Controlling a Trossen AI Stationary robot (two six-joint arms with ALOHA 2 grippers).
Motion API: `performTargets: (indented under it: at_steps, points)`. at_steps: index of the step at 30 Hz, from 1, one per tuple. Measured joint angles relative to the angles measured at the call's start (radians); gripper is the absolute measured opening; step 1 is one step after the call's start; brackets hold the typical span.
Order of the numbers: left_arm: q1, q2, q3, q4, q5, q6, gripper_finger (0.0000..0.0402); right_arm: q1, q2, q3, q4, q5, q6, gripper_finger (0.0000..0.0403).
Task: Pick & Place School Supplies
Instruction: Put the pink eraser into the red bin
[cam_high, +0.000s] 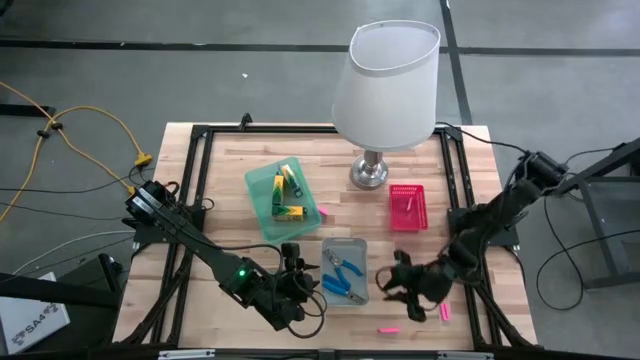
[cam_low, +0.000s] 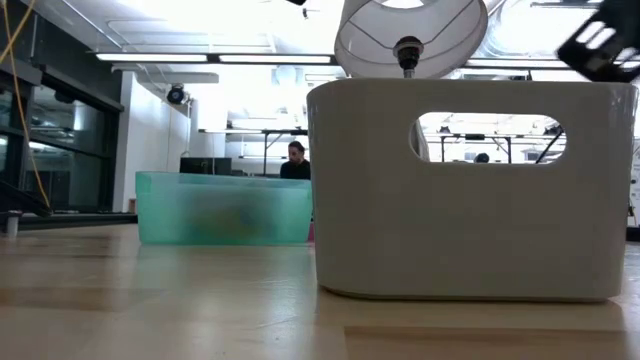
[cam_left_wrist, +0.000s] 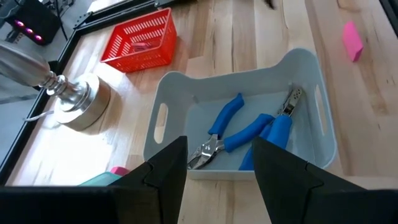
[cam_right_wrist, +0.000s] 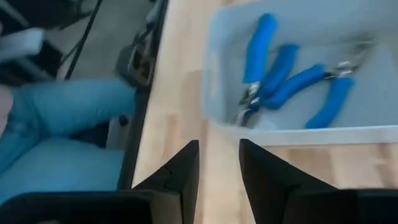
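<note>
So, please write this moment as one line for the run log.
left gripper: open, empty, beside grey plastic tray | tray: blue-handled pliers inside | right gripper: open, empty | flat pink bar: on table

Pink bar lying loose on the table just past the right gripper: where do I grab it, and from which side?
Take the pink bar across its short width at mid-length, from straight above: it lies flat on bare wood, clear of the grey tray. The right gripper is open beside it.
</note>
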Motion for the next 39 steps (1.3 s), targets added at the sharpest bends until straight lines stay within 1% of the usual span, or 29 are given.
performTargets:
  at_steps: [5, 11, 14, 19, 27, 30, 34, 37, 39]
  points:
    - [0.0, 0.0, 0.0, 0.022, -0.001, 0.0, 0.0171, 0.079, 0.066, 0.0, 0.083, 0.01, -0.025, 0.0105]
    - [0.0, 0.0, 0.0, 0.066, -0.001, 0.0, 0.0171, 0.165, 0.082, 0.0, 0.084, 0.075, 0.019, 0.0105]
    - [0.0, 0.0, 0.0, 0.081, -0.001, 0.0, 0.0171, 0.197, 0.096, 0.0, 0.086, 0.082, 0.022, 0.0105]
    - [0.0, 0.0, 0.0, 0.1, -0.002, 0.0, 0.0171, 0.219, 0.134, 0.0, 0.088, 0.082, 0.023, 0.0105]
    - [0.0, 0.0, 0.0, 0.107, -0.004, 0.0, 0.0171, 0.215, 0.134, 0.01, 0.131, 0.077, 0.023, 0.0105]
    - [0.0, 0.0, 0.0, 0.108, -0.004, 0.001, 0.0171, 0.215, 0.135, 0.069, 0.079, 0.065, -0.009, 0.0105]
    - [0.0, 0.0, 0.0, 0.115, -0.004, 0.001, 0.0171, 0.209, 0.14, 0.191, -0.078, 0.065, -0.062, 0.0105]
    - [0.0, 0.0, 0.0, 0.122, -0.004, 0.001, 0.0171, 0.204, 0.165, 0.269, -0.205, 0.085, -0.062, 0.0105]
    - [0.0, 0.0, 0.0, 0.124, -0.004, 0.001, 0.0171, 0.196, 0.192, 0.309, -0.28, 0.078, -0.025, 0.0105]
